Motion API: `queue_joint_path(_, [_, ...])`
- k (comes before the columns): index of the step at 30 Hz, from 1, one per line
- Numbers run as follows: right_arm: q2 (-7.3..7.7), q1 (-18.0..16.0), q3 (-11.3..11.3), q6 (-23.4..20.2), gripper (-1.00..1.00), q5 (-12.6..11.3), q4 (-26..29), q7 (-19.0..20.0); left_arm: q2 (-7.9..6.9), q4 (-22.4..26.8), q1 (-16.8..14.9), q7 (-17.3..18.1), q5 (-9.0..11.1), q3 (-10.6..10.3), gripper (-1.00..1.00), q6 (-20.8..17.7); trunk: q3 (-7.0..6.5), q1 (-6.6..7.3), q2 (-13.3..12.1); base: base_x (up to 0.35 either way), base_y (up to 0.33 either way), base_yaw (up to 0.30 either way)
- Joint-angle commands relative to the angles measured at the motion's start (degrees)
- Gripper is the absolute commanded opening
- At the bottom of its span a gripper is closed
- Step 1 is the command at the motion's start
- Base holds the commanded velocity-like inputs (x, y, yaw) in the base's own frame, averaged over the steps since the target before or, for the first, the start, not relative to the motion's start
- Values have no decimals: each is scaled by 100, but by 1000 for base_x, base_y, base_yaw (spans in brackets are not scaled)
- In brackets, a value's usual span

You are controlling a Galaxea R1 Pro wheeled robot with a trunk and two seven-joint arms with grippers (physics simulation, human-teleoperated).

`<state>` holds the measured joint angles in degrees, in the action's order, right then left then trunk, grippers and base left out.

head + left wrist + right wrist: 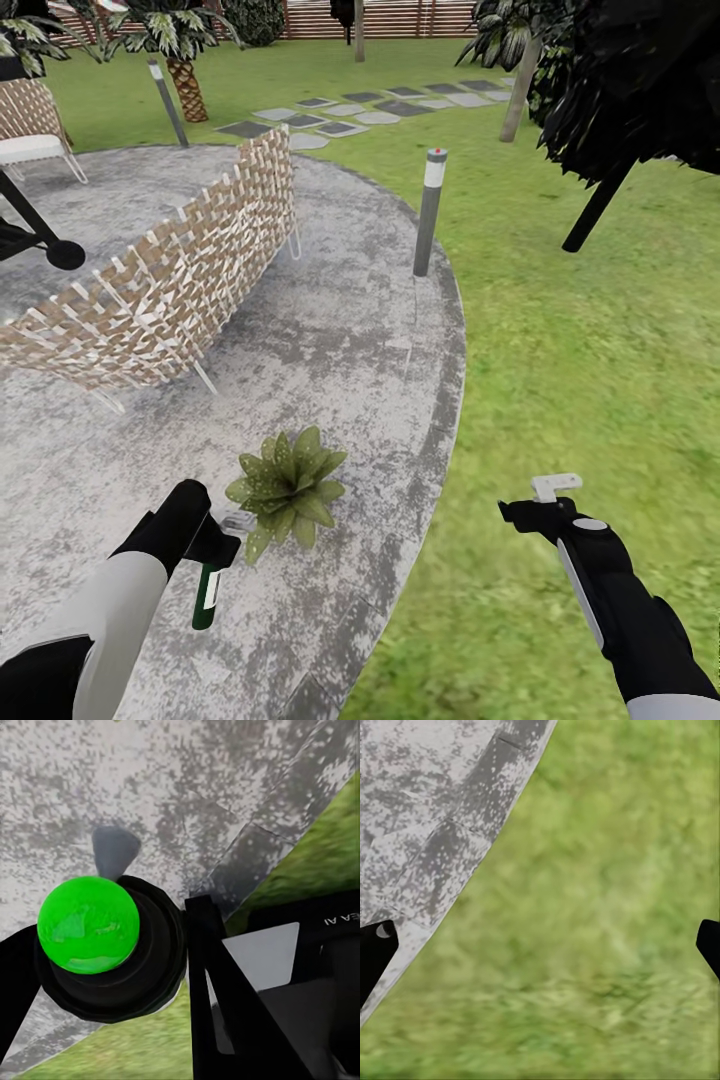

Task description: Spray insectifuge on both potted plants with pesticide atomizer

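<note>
The pesticide atomizer [207,596], a slim dark green bottle with a white label, hangs just above the stone patio [330,340], and my left gripper [214,546] is shut on its black top. In the left wrist view the atomizer [88,924] shows end-on as a bright green disc in a black ring between the black fingers [217,975]. One potted plant [288,487], a speckled green rosette, stands right beside the bottle, to its right. My right gripper [541,501] hovers open over the lawn, its fingertips [376,949] far apart with only grass between them.
A long wicker seat [170,270] curves across the patio ahead on the left. A grey bollard lamp [430,210] stands at the patio's edge, with another [166,100] farther back. A black grill leg [40,238] is at far left. Open lawn [590,380] lies to the right.
</note>
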<state>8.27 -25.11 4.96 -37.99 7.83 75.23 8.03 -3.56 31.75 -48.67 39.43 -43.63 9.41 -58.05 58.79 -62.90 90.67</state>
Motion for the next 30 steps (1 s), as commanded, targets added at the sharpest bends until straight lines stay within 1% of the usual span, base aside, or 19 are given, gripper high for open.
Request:
queue_joint_path(1, [0,-2,7,-27,100,59,6,55,4,6,-2,56,-62,26,-100,-13,-15,23,-40,0,0,0])
queue_joint_path(8, [-1,-2,6,-26,100,61,8,56,12,6,-2,56,-60,26,-100,-13,-140,177,-320,0,0,16])
queue_joint_path(20, [-1,-2,5,-27,100,61,7,53,8,6,-2,51,-66,18,-100,-13,-356,440,-802,0,0,233])
queue_joint_path(26, [-4,-2,5,-25,100,61,1,52,-3,8,11,55,-67,24,-100,-13,-356,440,-802,0,0,244])
queue_joint_path(30, [-1,-2,8,-29,100,61,5,56,-4,13,20,56,-67,26,-100,-13,-356,440,-802,0,-71,75])
